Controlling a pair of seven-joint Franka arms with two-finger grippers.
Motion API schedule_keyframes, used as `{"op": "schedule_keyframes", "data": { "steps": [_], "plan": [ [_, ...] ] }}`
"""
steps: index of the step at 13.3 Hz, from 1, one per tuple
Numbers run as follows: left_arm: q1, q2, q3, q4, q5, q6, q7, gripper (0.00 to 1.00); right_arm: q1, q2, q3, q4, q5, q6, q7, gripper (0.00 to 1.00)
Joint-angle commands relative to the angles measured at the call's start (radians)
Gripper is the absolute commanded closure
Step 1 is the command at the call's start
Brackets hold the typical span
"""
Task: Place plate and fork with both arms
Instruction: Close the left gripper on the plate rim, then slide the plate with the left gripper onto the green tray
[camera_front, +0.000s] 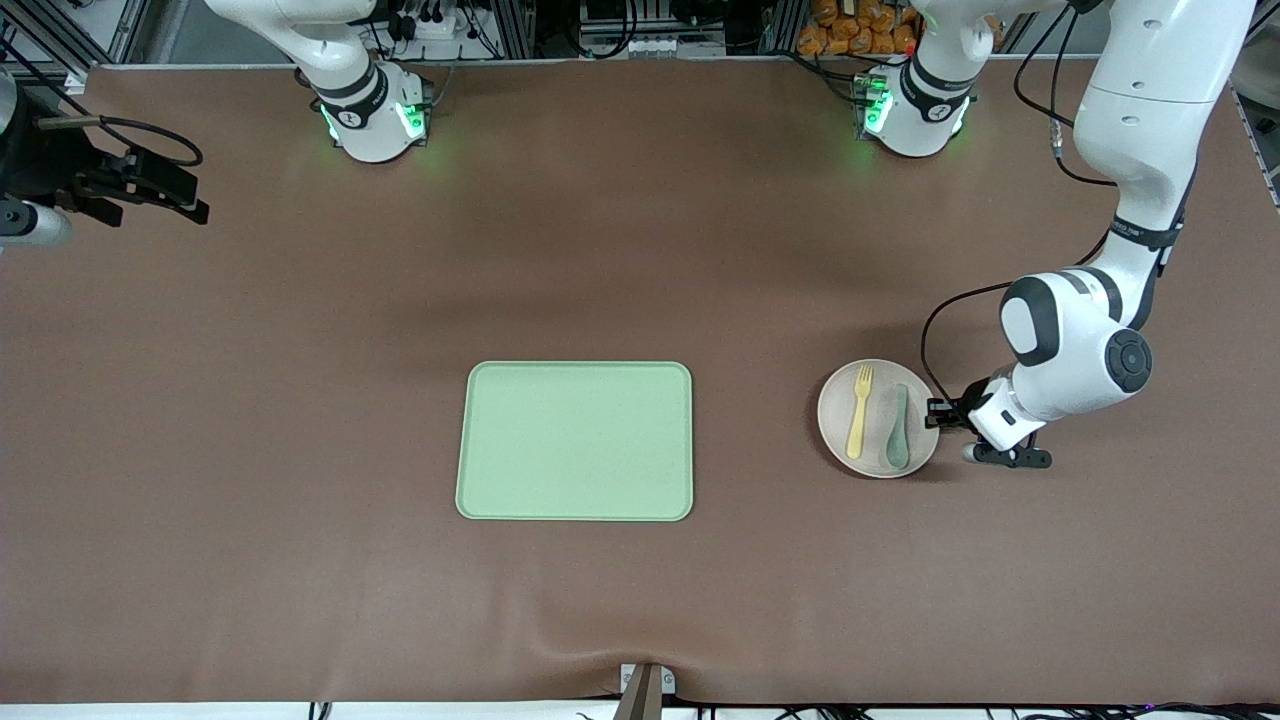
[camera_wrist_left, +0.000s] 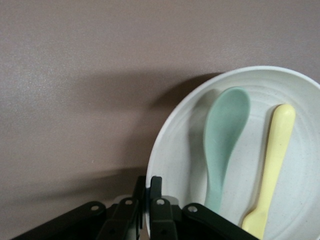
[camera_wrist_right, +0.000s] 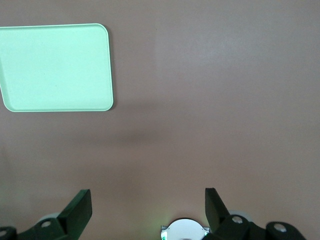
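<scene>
The off-white plate (camera_front: 836, 416) lies on the brown table toward the left arm's end. On it, side by side, are the pale yellow fork (camera_front: 858, 412) and a grey-green spoon (camera_front: 897, 428). My left gripper (camera_front: 938, 412) is low at the plate's edge, on the side away from the tray. In the left wrist view it (camera_wrist_left: 148, 189) is shut on the rim of the plate (camera_wrist_left: 175, 150), one finger on each side, with the fork (camera_wrist_left: 274, 165) and the spoon (camera_wrist_left: 225, 135) close by. My right gripper (camera_front: 185, 195) waits in the air over the right arm's end of the table, where it (camera_wrist_right: 147, 200) stands open and holds nothing.
A rectangular pale green tray (camera_front: 575, 441) lies bare in the middle of the table, also seen in the right wrist view as the tray (camera_wrist_right: 55, 67). The arms' bases (camera_front: 375, 120) stand along the table's edge farthest from the front camera. A small bracket (camera_front: 645, 685) sits at the nearest edge.
</scene>
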Motion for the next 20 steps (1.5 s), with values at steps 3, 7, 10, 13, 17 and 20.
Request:
{"op": "schedule_keyframes", "data": {
  "steps": [3,7,10,13,17,20],
  "plan": [
    [-0.005,0.007,-0.006,0.020,-0.014,0.011,0.031,1.00,-0.005,-0.002,0.001,0.003,0.011,-0.009,0.004,0.00],
    [0.010,-0.004,-0.041,0.048,-0.022,0.005,0.029,1.00,-0.002,-0.004,0.001,0.003,0.011,-0.009,0.004,0.00],
    [0.004,-0.007,-0.076,0.080,-0.022,0.003,0.017,1.00,0.000,-0.004,0.001,0.003,0.011,-0.009,0.004,0.00],
    [-0.002,-0.015,-0.099,0.147,-0.022,-0.059,0.006,1.00,-0.002,-0.004,0.001,0.003,0.011,-0.009,0.004,0.00],
    [-0.037,-0.008,-0.119,0.273,-0.022,-0.168,-0.077,1.00,-0.002,-0.002,0.001,0.003,0.011,-0.009,0.004,0.00],
    [-0.109,0.001,-0.119,0.331,-0.022,-0.170,-0.159,1.00,-0.002,-0.002,0.001,0.003,0.011,-0.009,0.004,0.00]
  ]
}}
